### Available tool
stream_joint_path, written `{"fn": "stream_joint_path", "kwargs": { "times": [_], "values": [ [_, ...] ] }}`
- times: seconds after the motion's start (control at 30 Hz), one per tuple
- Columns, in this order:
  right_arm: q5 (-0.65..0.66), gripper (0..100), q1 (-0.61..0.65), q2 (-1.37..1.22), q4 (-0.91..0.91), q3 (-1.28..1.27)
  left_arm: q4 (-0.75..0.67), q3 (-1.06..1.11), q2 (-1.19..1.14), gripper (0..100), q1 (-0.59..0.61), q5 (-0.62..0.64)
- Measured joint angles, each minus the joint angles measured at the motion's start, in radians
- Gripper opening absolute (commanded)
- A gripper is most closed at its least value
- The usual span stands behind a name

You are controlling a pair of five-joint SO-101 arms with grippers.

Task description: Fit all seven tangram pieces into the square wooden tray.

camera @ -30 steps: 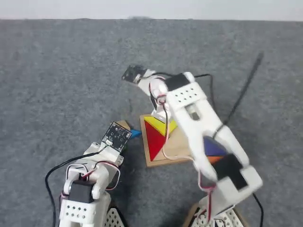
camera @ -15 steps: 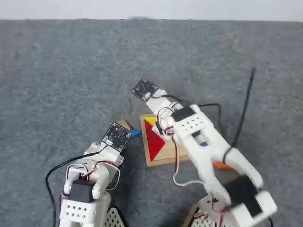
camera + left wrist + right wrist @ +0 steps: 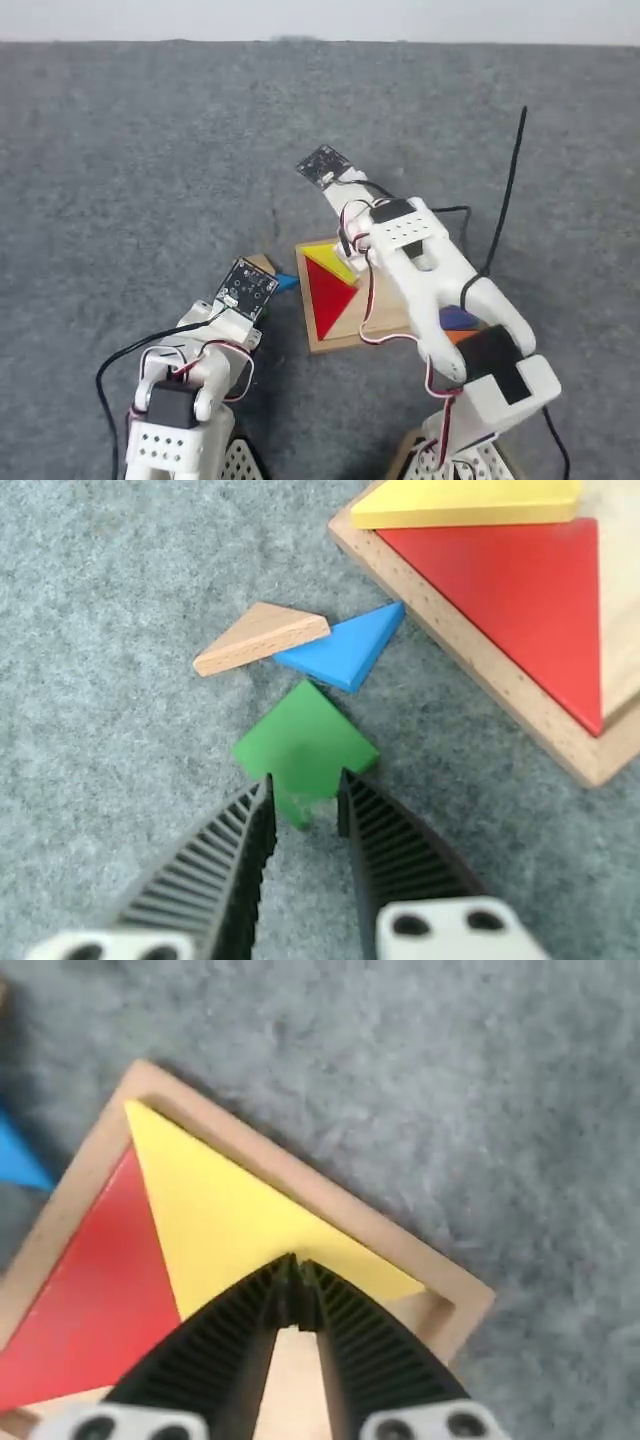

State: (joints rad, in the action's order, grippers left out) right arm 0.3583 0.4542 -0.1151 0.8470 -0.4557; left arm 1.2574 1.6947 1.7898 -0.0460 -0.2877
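- Sitting on the grey felt between the two arms, the square wooden tray (image 3: 325, 345) holds two pieces: a yellow triangle (image 3: 335, 262) along its far rim and a red triangle (image 3: 330, 295) touching it.
- Right gripper (image 3: 293, 1280): jaws pressed together with nothing between them, tips over the yellow triangle's inner edge.
- Left gripper (image 3: 305, 790): jaws narrowly apart, straddling one corner of the green square (image 3: 305, 745) on the felt; it cannot be told whether the pads actually press on it.
- A blue triangle (image 3: 345, 645) and a plain wood triangle (image 3: 260, 638) lie just past the green square, outside the tray.
- A purple piece (image 3: 458, 318) and an orange piece (image 3: 462, 337) lie beside the right arm, partly hidden.
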Motion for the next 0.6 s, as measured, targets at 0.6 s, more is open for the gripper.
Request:
{"fn": "stream_joint_path", "kwargs": {
  "times": [0.6],
  "values": [
    [-0.049, 1.3, 0.086, 0.213, 0.072, -0.055, 0.000, 0.000, 0.000, 10, 0.000, 0.000]
  ]
}}
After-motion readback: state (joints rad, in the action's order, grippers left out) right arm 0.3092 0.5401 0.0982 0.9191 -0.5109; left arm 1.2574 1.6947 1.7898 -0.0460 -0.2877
